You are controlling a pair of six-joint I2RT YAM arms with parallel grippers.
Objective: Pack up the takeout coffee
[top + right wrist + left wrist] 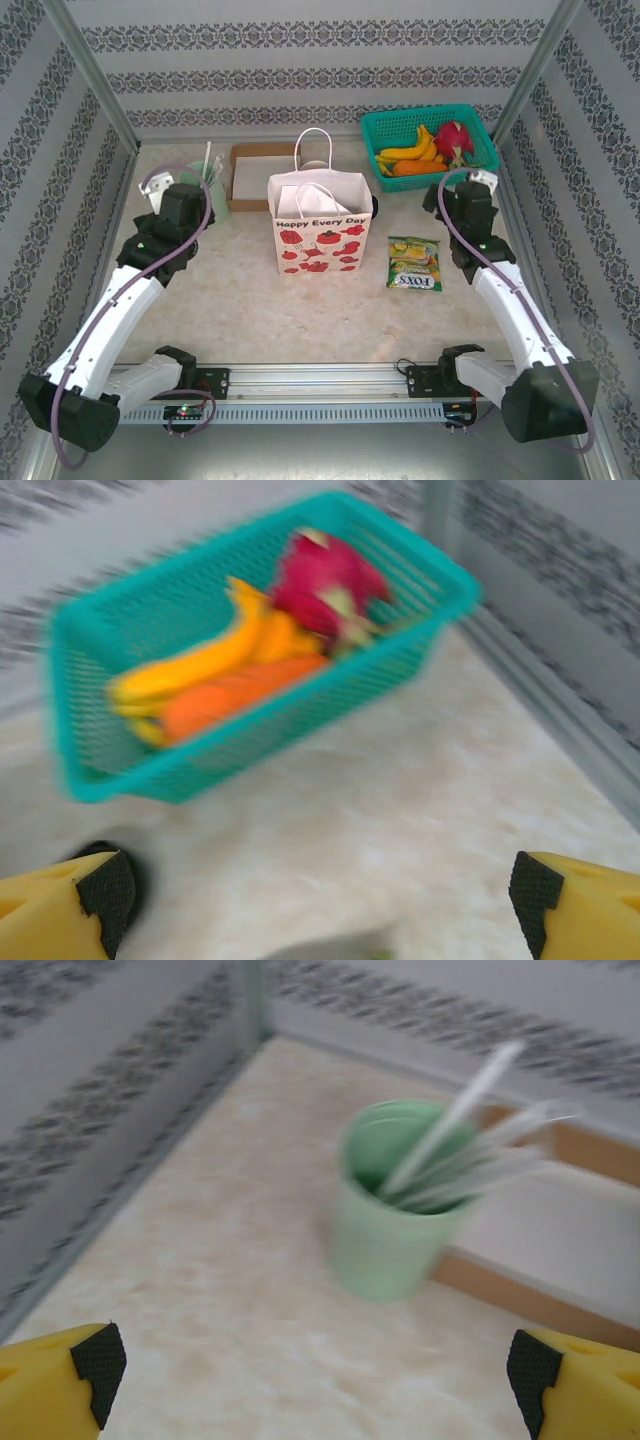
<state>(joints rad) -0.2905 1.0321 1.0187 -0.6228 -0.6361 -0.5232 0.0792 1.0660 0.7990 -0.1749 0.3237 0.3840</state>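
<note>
Looking down on the pale marbled bench (250, 310), we count two arms, one on each flank. The left end effector (315, 1372) has its two yellow fingers (45, 1385) with black pads spread wide, with nothing between them. Straight ahead of it, near but not touching, stands one pale mint-green cup (385, 1240) holding a handful of white straws (462, 1110). Blur stops me counting them. Just beyond that cup and to its right lies one flat brown cardboard tray (250, 170) with a white floor.

Over to the right end effector (315, 892): it is also spread wide and gripping nothing. Ahead of it and a touch left sits one teal plastic mesh basket (250, 765). Inside are one bunch of yellow bananas (190, 670), one orange carrot (230, 702) and one pink dragon fruit (325, 585).

Between the two end effectors stands one white paper bag (318, 235), upright with its mouth open, printed with red fruit and the words "Happy Every Day". On the near side of the right end effector, one green-and-yellow snack packet (414, 264) lies flat.

And the takeout coffee (374, 206)? It shows as one small dark rounded shape poking out at the bag's right edge, to the left of the right end effector. The bag hides most of it, so cup and lid can't be told apart.
</note>
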